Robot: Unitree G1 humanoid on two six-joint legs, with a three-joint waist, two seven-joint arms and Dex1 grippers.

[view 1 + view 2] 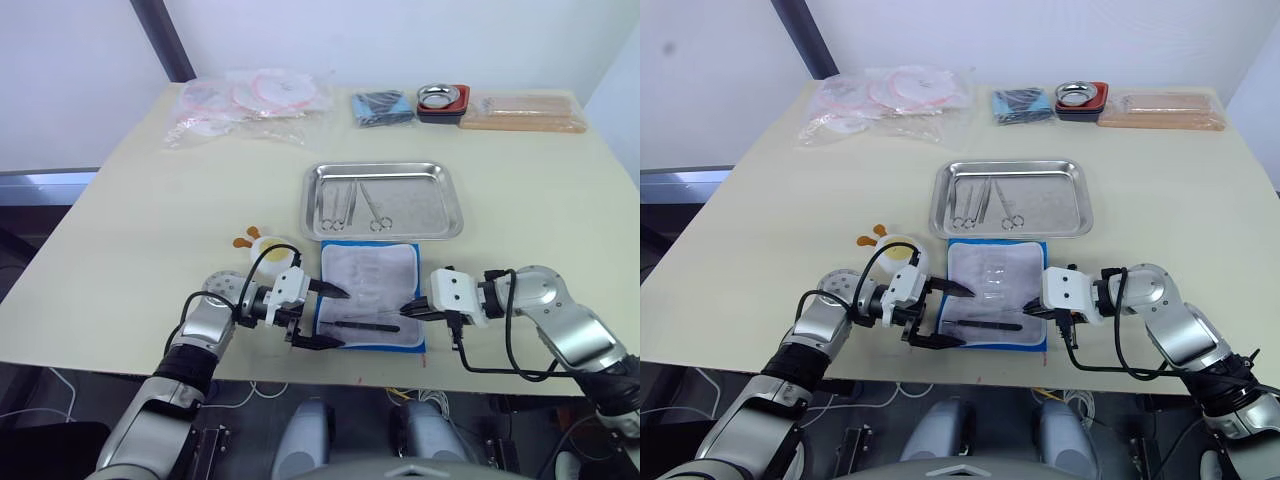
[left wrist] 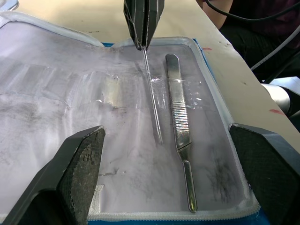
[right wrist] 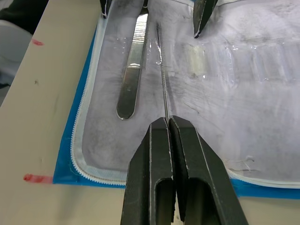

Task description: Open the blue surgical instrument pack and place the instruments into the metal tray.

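On the table's near edge: the blue surgical instrument pack (image 1: 368, 295) is laid open, lining up.
Pack contents: a thin probe (image 3: 162, 75) and a flat handle (image 2: 180, 126) are seen side by side.
Right gripper (image 3: 169, 124): clamped on the thin probe's end.
Left gripper (image 1: 335, 318): spread wide over the pack's left edge, nothing held.
Metal tray (image 1: 440, 225): set just beyond the pack, scissors and forceps (image 1: 350, 205) laid inside.

From my head camera, the instruments in the metal tray (image 1: 440, 205) are small but clear enough to tell scissors from forceps. In my right wrist view, the right gripper (image 3: 169, 123) hides the near end of the thin probe (image 3: 162, 75) it pinches; the flat steel handle (image 3: 131, 70) is cut off at the frame's edge.
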